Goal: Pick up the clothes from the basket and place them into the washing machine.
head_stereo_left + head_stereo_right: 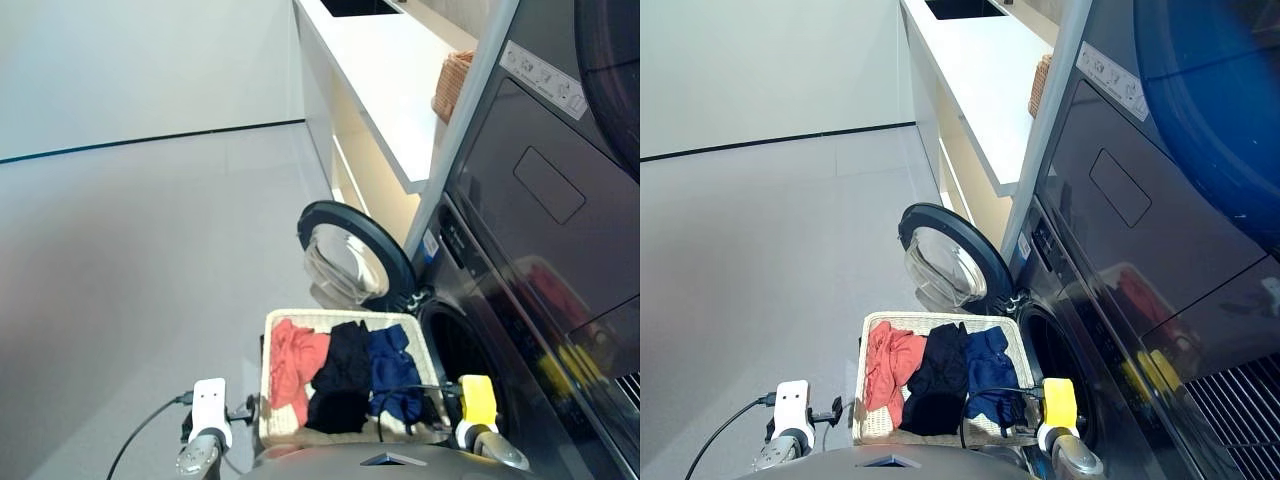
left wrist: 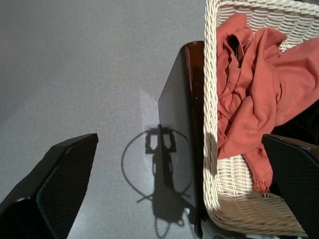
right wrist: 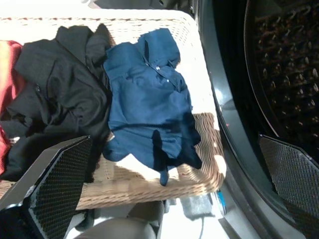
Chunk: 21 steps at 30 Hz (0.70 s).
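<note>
The cream woven basket (image 1: 340,318) sits raised above the floor in front of the washing machine (image 1: 470,290), whose round door (image 1: 350,255) is swung open beside the dark drum mouth (image 1: 462,350). The clothes lie side by side in the basket: a coral-red piece (image 1: 293,365), a black one (image 1: 343,375) and a navy one (image 1: 393,372). My left gripper (image 2: 174,189) is open over the floor and the basket's left rim (image 2: 212,99), near the coral-red piece (image 2: 249,99). My right gripper (image 3: 169,194) is open above the basket's near right corner, over the navy piece (image 3: 147,104) and beside the drum (image 3: 279,69).
A white counter (image 1: 390,70) with a brown wicker basket (image 1: 452,85) stands behind the machine. A dark flat-panelled appliance with a white sticker (image 1: 545,75) sits above it. A black cable (image 1: 150,420) hangs from my left gripper above the grey floor at the left. A dark glossy panel (image 2: 182,124) runs along the basket's left side.
</note>
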### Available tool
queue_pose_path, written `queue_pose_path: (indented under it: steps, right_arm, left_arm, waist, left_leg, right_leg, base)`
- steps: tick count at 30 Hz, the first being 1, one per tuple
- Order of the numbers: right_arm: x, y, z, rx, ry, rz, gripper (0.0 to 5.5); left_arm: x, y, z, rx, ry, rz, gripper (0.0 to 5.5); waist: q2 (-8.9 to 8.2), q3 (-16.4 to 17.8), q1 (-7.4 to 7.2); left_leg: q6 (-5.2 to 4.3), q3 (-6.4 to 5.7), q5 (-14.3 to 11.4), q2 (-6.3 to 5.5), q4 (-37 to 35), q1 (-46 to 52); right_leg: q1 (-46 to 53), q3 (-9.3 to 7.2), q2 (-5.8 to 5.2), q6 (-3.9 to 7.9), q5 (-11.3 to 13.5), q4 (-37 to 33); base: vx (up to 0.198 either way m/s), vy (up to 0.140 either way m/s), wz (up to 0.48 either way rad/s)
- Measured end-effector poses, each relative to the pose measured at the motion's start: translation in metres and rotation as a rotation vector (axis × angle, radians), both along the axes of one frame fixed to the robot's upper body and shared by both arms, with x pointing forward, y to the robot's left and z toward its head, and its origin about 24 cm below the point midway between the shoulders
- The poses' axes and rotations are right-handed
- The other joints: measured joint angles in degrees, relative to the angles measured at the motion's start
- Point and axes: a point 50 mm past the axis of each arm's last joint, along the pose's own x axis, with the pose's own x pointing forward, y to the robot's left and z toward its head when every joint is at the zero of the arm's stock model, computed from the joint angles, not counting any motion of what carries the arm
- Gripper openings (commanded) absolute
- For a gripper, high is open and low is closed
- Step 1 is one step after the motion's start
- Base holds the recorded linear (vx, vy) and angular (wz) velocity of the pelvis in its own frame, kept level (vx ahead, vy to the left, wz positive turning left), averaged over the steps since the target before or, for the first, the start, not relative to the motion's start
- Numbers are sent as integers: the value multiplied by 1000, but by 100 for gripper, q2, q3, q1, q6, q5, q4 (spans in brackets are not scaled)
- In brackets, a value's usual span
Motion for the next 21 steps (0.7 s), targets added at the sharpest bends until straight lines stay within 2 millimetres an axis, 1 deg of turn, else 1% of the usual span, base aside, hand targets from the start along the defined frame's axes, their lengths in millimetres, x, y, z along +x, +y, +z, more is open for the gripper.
queue_pose_path:
  steps: [5, 13, 14, 15, 21]
  right_arm:
    - [2, 0, 1, 2, -6, 2, 550]
    - [6, 3, 4, 13, -26, 18, 550]
    - [7, 3, 4, 15, -31, 22, 550]
    - [9, 4, 5, 16, -37, 26, 550]
    - [25, 7, 11, 13, -78, 77, 550]
  left_arm:
    - [1, -1, 0, -2, -1, -2, 550]
    - [7, -3, 1, -4, -14, -14, 550]
    - [8, -3, 2, -4, -18, -16, 550]
    - [11, -4, 2, -4, -24, -23, 550]
    - [35, -8, 10, 0, -85, -53, 550]
  waist:
    - [43, -25, -2]
    - [47, -16, -1]
    - [46, -13, -3]
    - [46, -13, -3]
    - [36, 18, -8]
  left_leg:
    - [0, -1, 0, 0, -2, 3]
    - [-2, -1, -2, 0, -4, -14]
    - [-6, -1, -4, 0, -4, -17]
    - [-32, -2, -21, 0, -4, -32]
    - [-3, -2, 21, 3, 0, -232]
  right_leg:
    - [3, -2, 0, 2, -1, 0]
    - [-13, -2, 0, 3, -3, 0]
    - [-16, -2, 0, 4, -3, 0]
    - [-31, -2, -1, 4, -3, 0]
    - [-232, -12, 1, -10, 9, 0]
  base:
    - [0, 0, 0]
    - [0, 0, 0]
    - [0, 0, 0]
    - [0, 0, 0]
    - [-10, 0, 4]
